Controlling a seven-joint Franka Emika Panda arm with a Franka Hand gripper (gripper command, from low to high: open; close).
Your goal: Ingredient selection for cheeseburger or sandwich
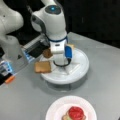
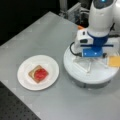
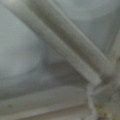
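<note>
Two round dishes (image 2: 25, 82) (image 2: 75, 67), grey table (image 2: 45, 35)

The arm (image 1: 56, 37) stands low over the round white tray (image 1: 83, 66), blocking its middle in both front views. A toast square (image 1: 43, 66) and a brown patty (image 1: 47, 53) lie at the tray's left edge; a cheese square (image 2: 113, 61) lies at its rim. Between tray and plate (image 2: 25, 80), bare table (image 2: 45, 37) lies open. The plate's centre carries the sandwich (image 2: 38, 73).
</note>
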